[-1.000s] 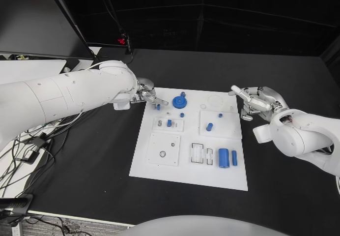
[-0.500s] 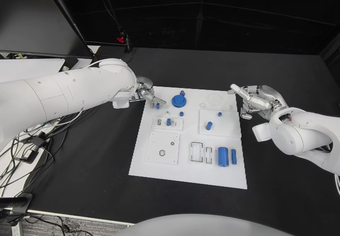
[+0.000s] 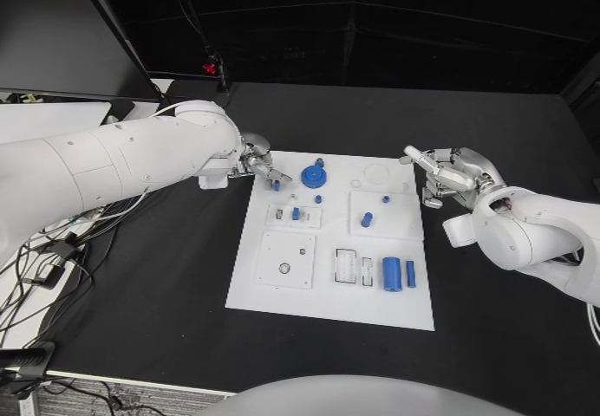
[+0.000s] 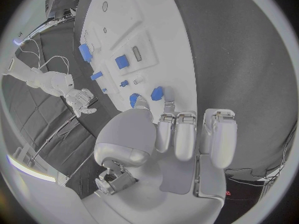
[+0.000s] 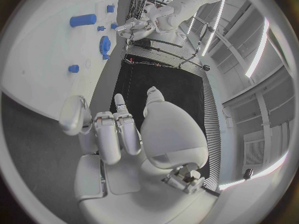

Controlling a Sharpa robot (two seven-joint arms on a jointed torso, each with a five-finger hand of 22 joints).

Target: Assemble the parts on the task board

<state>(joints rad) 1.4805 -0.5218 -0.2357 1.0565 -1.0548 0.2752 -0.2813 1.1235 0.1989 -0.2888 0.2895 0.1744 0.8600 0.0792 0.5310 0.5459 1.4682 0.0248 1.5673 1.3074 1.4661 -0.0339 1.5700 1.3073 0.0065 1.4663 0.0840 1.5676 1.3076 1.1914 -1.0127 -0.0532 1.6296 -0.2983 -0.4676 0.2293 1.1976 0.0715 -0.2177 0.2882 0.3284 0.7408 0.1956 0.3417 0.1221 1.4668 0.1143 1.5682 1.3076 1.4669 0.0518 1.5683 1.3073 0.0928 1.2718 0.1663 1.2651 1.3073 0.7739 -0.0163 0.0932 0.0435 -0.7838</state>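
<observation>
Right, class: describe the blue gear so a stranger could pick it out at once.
Start at the white task board in the middle of the black table. Go to its far edge, near the left robot hand. The blue gear lies there, the only round, toothed, disc-shaped blue part; its neighbours are small pegs.

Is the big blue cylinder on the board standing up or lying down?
Lying down: the big blue cylinder rests lengthwise on the white board.

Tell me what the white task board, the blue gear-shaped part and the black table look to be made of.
White task board: likely plastic, matte, with recessed pockets.
Blue gear-shaped part: probably moulded or printed plastic, uniform colour, dull sheen.
Black table: dark, non-reflective surface; material unclear, possibly a mat or laminate.
</observation>
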